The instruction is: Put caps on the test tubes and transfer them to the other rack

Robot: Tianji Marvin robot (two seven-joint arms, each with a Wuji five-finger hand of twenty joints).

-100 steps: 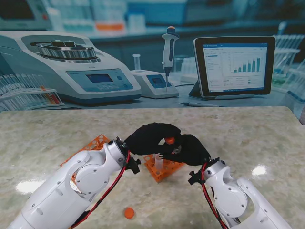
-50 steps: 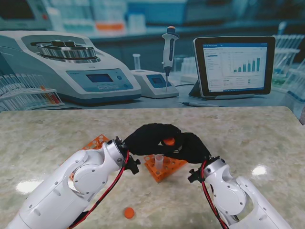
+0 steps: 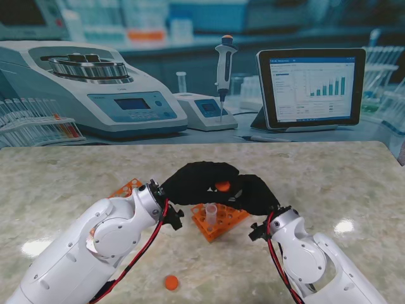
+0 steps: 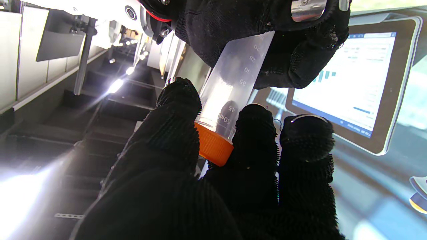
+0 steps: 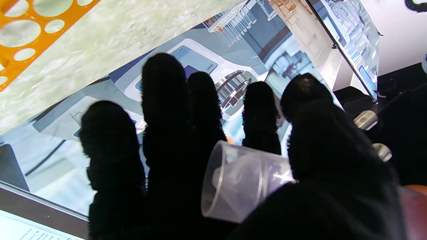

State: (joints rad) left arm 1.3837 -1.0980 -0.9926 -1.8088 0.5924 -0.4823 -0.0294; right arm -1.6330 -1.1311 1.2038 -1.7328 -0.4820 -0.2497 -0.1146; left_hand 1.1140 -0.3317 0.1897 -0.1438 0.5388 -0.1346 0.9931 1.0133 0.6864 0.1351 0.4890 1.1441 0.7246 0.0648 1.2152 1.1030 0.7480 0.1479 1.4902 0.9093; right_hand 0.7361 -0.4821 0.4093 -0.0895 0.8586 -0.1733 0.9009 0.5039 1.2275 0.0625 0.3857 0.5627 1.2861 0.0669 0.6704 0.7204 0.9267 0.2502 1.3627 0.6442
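Over the small orange rack [image 3: 219, 223] my two black-gloved hands meet. My right hand [image 3: 254, 195] is shut on a clear graduated test tube [image 4: 235, 80], whose body it grips; the tube's end pokes out of the palm [image 5: 238, 185]. The left hand [image 3: 199, 182] is shut on the orange cap [image 4: 213, 146], which sits on the tube's mouth between thumb and fingers [image 4: 257, 133]. In the stand view only a bit of that cap [image 3: 222, 186] shows. An uncapped tube [image 3: 211, 212] stands upright in the small rack.
A second orange rack [image 3: 126, 189] lies to the left, partly behind my left forearm. A loose orange cap [image 3: 170, 282] rests on the marble table [image 3: 329, 177] near me. A printed lab backdrop [image 3: 190, 69] runs along the far edge.
Both hands stay joined on the tube and cap and have shifted slightly left. The left forearm has moved a little to the left.
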